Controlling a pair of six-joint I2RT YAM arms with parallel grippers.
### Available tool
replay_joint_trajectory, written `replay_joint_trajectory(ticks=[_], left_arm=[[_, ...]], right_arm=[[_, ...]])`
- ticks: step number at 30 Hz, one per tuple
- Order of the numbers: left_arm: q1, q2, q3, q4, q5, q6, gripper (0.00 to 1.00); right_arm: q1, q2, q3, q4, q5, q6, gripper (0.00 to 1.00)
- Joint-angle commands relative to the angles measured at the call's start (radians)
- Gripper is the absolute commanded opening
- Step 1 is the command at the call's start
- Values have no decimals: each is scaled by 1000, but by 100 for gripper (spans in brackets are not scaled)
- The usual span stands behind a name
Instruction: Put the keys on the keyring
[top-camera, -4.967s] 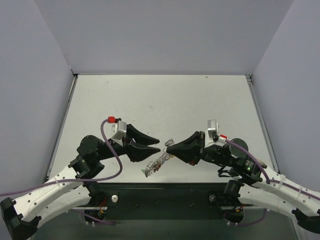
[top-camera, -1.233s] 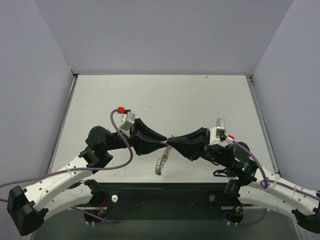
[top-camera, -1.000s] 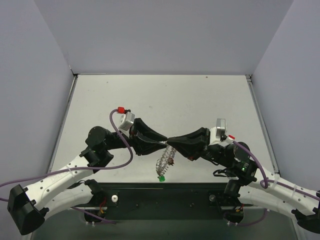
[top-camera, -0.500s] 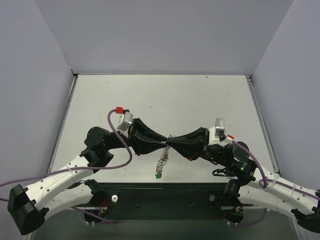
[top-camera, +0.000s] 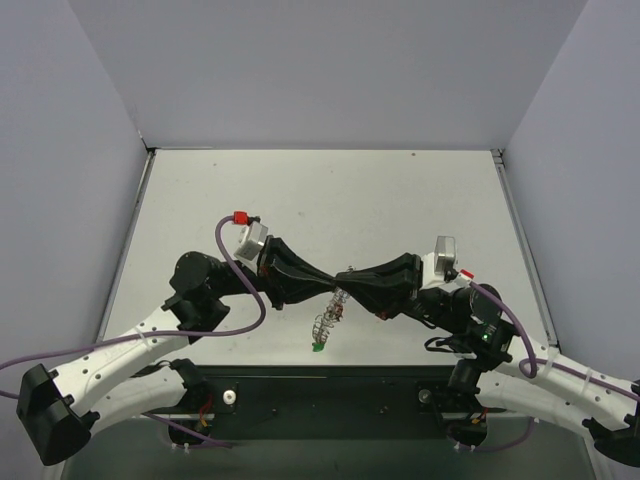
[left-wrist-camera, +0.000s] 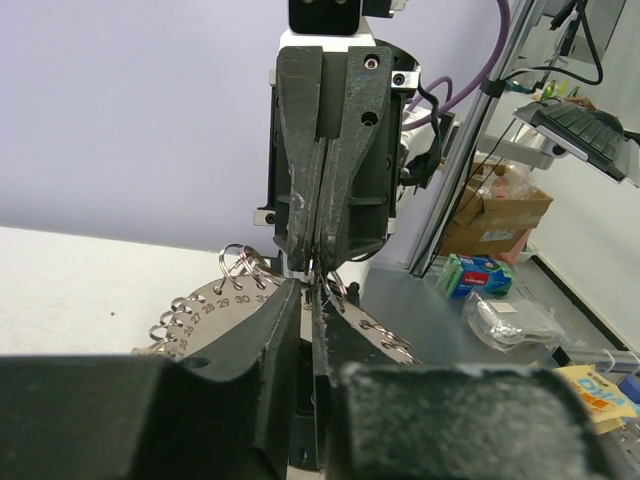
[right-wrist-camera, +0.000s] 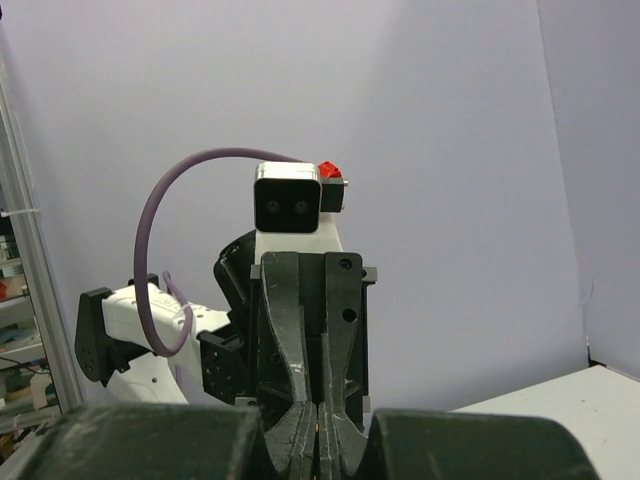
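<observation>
My two hands meet tip to tip above the near middle of the table, the left hand coming in from 9 o'clock and the right hand from 3 o'clock. The right hand is pressed together, and as far as I can judge it pinches the top of the keyring, which dangles from that meeting point toward 6 o'clock, clear of the table. My left fingers stand almost together with only a thin slit between them. I cannot tell whether they clamp anything or merely touch the metal. In the left wrist view a grey numbered arc hung with small wire loops shows just behind those fingers, and I take it for part of the same bundle. A green key hangs at the lowest end of the keyring, at about 7 o'clock from the hands, so I judge that one is on. The other keys are too small to make out among the coils, and I see none lying loose on the table. My reading is that the task is partly done, with a threading step in hand at the fingertips and the count of keys left to add unclear.
</observation>
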Motion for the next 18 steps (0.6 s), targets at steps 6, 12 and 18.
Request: replay_joint_trajectory(ticks=[6, 12, 18], left_arm=[[-33, 17, 61, 64, 35, -6, 20], [-35, 19, 59, 59, 35, -6, 34], [-39, 35, 71, 51, 33, -5, 15]], right_arm=[[2, 13, 9, 153, -23, 13, 0], [2, 5, 11, 152, -23, 10, 0], [3, 13, 18, 144, -29, 8, 0]])
